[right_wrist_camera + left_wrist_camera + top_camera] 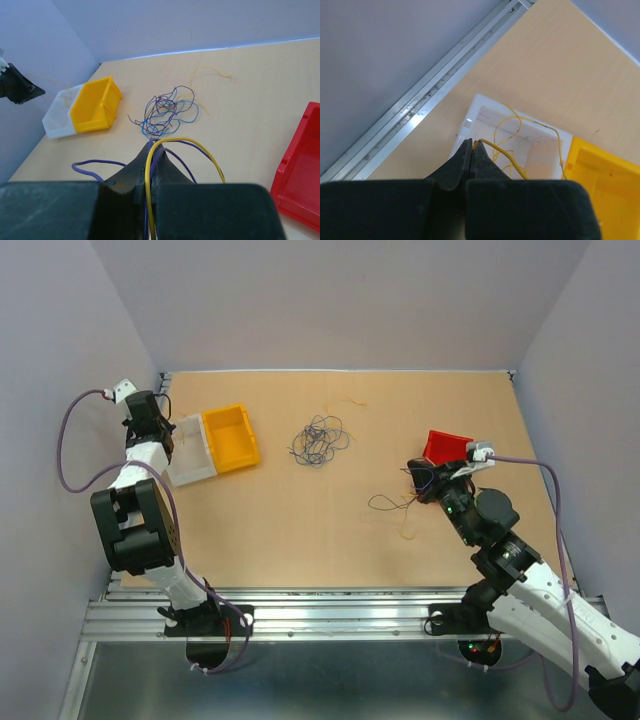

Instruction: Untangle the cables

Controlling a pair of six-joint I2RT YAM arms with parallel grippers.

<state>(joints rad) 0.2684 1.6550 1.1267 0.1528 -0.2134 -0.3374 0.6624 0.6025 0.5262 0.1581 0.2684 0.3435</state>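
**A:** Location of the cables?

**B:** A loose bunch of thin looping wires, mostly dark blue and purple, lies on the tabletop toward the far side, about midway between left and right. It touches no bin. The right wrist view shows the same bunch beyond the fingertips, with a few tan strands mixed in.

**A:** Any wires apart from the bunch?

**B:** Yes. A tan stray lies farther back, near the far edge. A purple loop hangs in the air just left of the right claw.

**A:** State of the right claw?

**B:** The right wrist view shows the right claw with its jaws pressed together on a purple and yellow pair of wires; the yellow one arches up and over to the right. The claw sits just near and left of the red bin.

**A:** State of the left claw?

**B:** The left claw is closed, no gap between the fingers, and pinches a yellow strand. That strand trails down into the white bin, where more thin yellow loops lie. In the top view this claw hangs at the left edge of the tabletop, over the white bin.

**A:** Bin layout?

**B:** The yellow bin stands touching the white bin's right side, left of the bunch and apart from it. The red bin is well to the right.
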